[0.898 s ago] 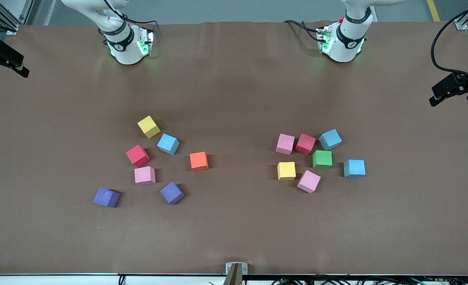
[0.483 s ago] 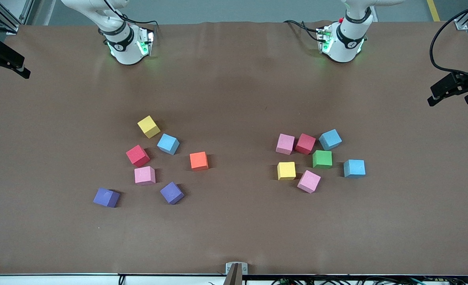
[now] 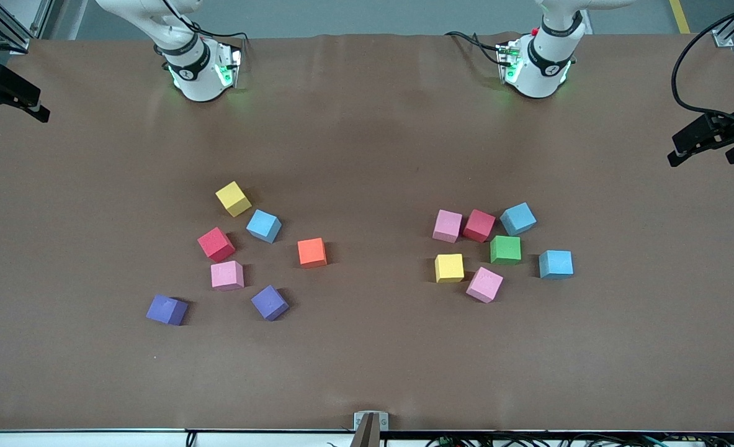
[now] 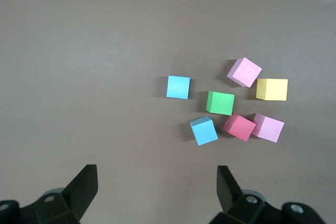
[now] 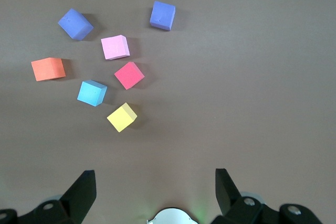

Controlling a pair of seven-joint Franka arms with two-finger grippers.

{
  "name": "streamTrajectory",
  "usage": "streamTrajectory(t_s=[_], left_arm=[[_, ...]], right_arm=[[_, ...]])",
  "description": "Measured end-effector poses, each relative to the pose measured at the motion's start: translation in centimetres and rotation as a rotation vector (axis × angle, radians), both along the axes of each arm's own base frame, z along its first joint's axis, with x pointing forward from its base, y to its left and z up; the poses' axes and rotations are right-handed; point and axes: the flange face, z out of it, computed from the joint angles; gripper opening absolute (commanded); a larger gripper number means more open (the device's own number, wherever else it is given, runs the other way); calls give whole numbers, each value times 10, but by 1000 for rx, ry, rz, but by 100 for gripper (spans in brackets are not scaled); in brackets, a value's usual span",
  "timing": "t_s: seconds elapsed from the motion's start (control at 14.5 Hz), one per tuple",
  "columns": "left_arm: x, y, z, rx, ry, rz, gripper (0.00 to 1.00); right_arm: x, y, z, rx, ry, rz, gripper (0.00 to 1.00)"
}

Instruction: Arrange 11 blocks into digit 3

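Note:
The blocks lie loose in two groups, and no digit 3 is in view. Toward the right arm's end are yellow (image 3: pixel 233 198), light blue (image 3: pixel 264 225), red (image 3: pixel 216 244), pink (image 3: pixel 227 275) and orange (image 3: pixel 312 252) blocks. Toward the left arm's end are pink (image 3: pixel 447 225), red (image 3: pixel 479 225), light blue (image 3: pixel 518 218), green (image 3: pixel 505 249), light blue (image 3: pixel 556 264), yellow (image 3: pixel 449 267) and pink (image 3: pixel 484 284) blocks. My left gripper (image 4: pixel 156 170) hangs open and empty, high over bare table beside the green block (image 4: pixel 220 103). My right gripper (image 5: pixel 154 173) is open and empty, high over bare table.
Two purple cubes (image 3: pixel 270 302) (image 3: pixel 167 310) sit nearest the front camera in the group at the right arm's end. The arms' white bases (image 3: pixel 199 74) (image 3: pixel 537 68) stand along the table's edge. Brown table (image 3: pixel 367 155) stretches between the two groups.
The dark gripper parts at the side edges of the front view have drifted slightly. No block has moved.

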Motion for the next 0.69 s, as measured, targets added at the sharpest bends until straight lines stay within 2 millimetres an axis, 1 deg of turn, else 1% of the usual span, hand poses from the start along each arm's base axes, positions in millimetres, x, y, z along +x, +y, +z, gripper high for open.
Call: streamTrajectory(t_s=[0.28,0.55,0.69], left_arm=[[11,-29,-22,2,41,-51,100],[15,-43,-37,3,73,-81,100],[17,-47,-52,5,119,-89,100]], right_arm=[[1,0,1,0,-5,1,100],[1,-4,0,1,-6,18,100],[1,-6,-1,2,0,15,100]])
